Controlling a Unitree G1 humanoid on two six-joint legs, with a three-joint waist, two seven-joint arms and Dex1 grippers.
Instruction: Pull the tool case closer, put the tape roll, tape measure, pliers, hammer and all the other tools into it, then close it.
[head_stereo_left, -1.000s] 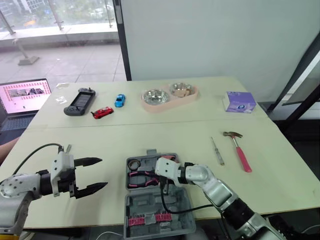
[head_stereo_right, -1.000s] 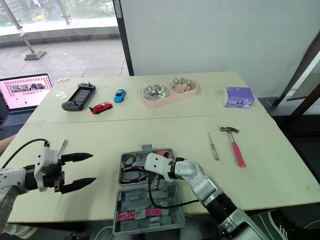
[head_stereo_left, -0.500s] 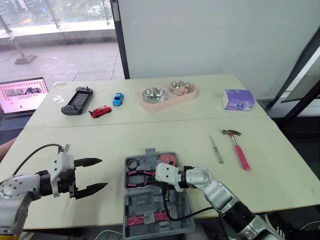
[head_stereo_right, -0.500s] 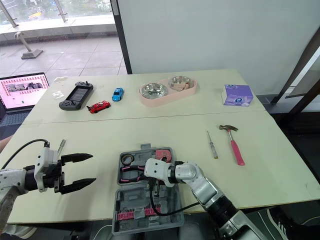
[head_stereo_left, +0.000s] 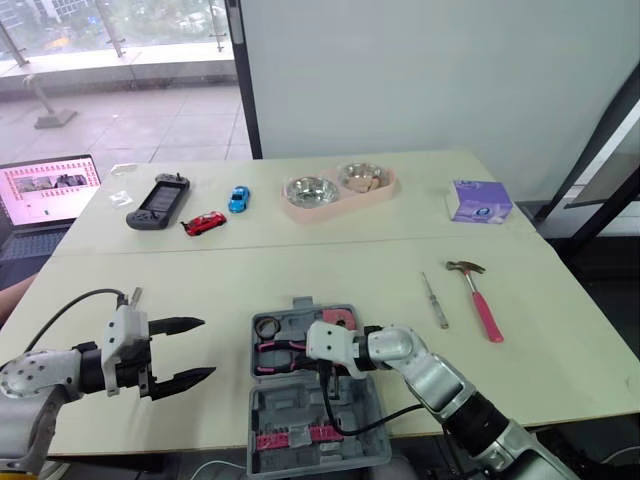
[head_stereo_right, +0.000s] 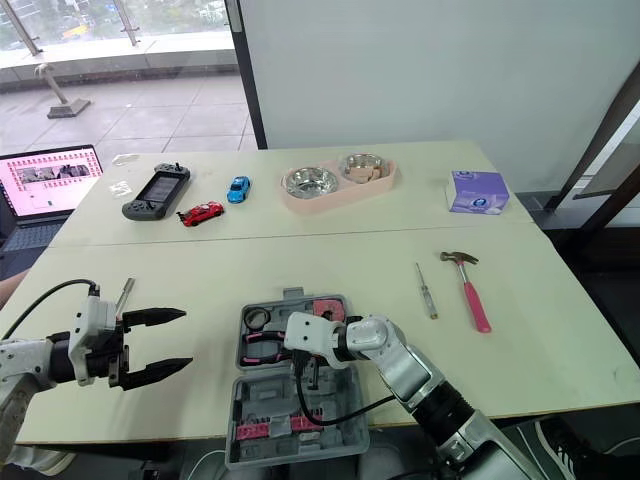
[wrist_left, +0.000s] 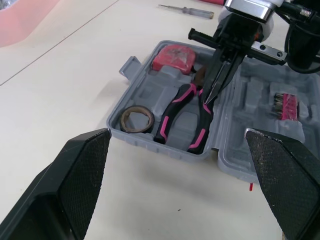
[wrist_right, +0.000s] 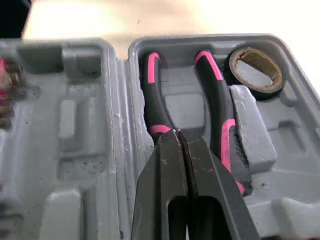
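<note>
Looking down on a grey tool case (head_stereo_left: 300, 415) lying open near the front edge of the counter (head_stereo_left: 330, 260). Finding three tools already sitting in its far half: a tape roll (head_stereo_left: 266, 327) in the left corner, pink-and-black pliers (head_stereo_left: 280, 352) just beside it, and a red tape measure (head_stereo_left: 338, 320) in the right corner. Noting a row of pink bits (head_stereo_left: 290, 438) in the near half.

Pressing the right pincer (wrist_right: 179, 134) fully closed, fingers flat against each other with nothing between them, and pointing it down over the pliers' head; not being able to tell whether the tips are touching the tool.

Holding the left pincer (head_stereo_left: 208, 347) spread wide and empty above bare counter, left of the case and apart from it.

Spotting the hammer (head_stereo_left: 478, 298) and a screwdriver (head_stereo_left: 434, 301) lying near each other, well to the right of the case.

Seeing, along the far side, a laptop (head_stereo_left: 48, 192), a handheld game console (head_stereo_left: 160, 203), a red toy car (head_stereo_left: 204, 223), a blue toy car (head_stereo_left: 240, 199), a pink double pet bowl (head_stereo_left: 340, 192) and a purple tissue pack (head_stereo_left: 481, 202).
</note>
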